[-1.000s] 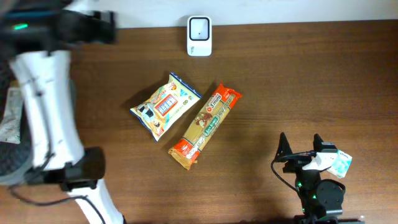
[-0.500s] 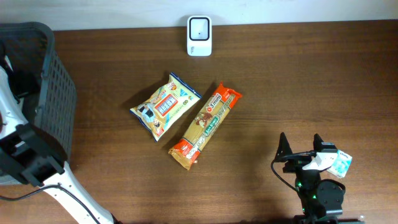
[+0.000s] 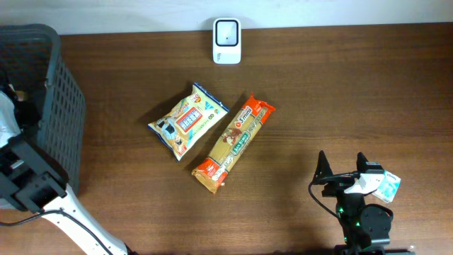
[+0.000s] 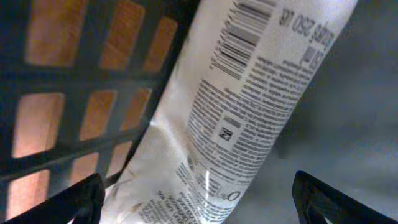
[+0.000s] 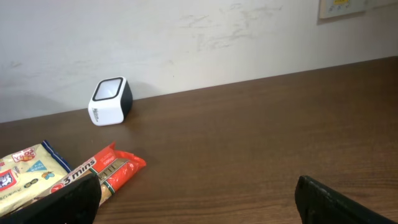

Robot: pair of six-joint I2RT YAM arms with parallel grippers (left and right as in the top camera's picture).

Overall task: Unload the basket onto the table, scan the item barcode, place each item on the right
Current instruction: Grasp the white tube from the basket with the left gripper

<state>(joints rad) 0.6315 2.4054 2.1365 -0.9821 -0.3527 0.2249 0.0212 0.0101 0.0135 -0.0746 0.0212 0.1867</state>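
Barcode scanner (image 3: 226, 32): small, white with a dark window, stood at the far edge of the wooden table (image 3: 340, 92). Snack packet (image 3: 187, 120): yellow and blue, lay flat at mid-table, just beside the pasta packet (image 3: 233, 142), which was long, orange-ended and set diagonally. Basket (image 3: 53, 85): dark mesh, stood at the table's left end. White packet (image 4: 242, 106): lay inside the basket against its mesh wall, with the printed barcode facing the left wrist camera. Left gripper (image 4: 199, 196): was inside the basket over the white packet, fingers spread wide to either side, nothing grasped. Right gripper (image 3: 343, 177): was low at the near right, released, fingers wide apart, well apart from both table packets.
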